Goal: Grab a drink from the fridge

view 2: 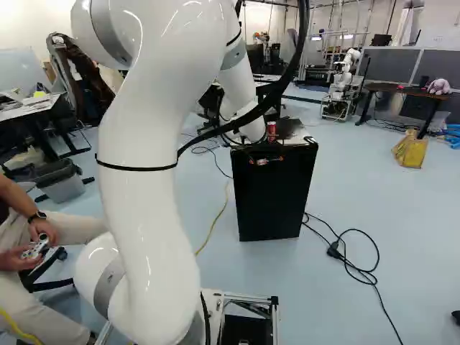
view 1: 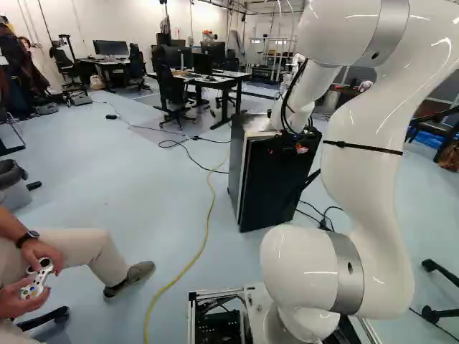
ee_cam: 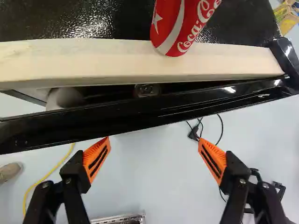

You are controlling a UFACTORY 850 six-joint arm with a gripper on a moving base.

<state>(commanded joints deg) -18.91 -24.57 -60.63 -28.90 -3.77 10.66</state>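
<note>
The white jointed arm (view 2: 147, 165) rises closest to the base cameras and reaches forward to the black, box-shaped fridge (view 1: 276, 183). At its far end, the black end effector with orange pads (ee_cam: 97, 158) has its two fingers spread well apart, with nothing gripped between them. They are by the outer side of the glossy black door edge (ee_cam: 140, 113); whether they touch it, I cannot tell.

The door is ajar, leaving a narrow dark gap between its edge and the pale front strip (ee_cam: 107, 63) of the fridge top. In that gap, the round metal top of a can (ee_cam: 147, 90) shows, beside a white rounded object (ee_cam: 65, 98). The red and white drink can (ee_cam: 180, 25) stands on top of the fridge, at its front edge.

On the floor, a long yellow cable (view 1: 209, 215) runs towards the fridge, and a black cable (view 2: 359, 272) lies beyond its other side.
</note>
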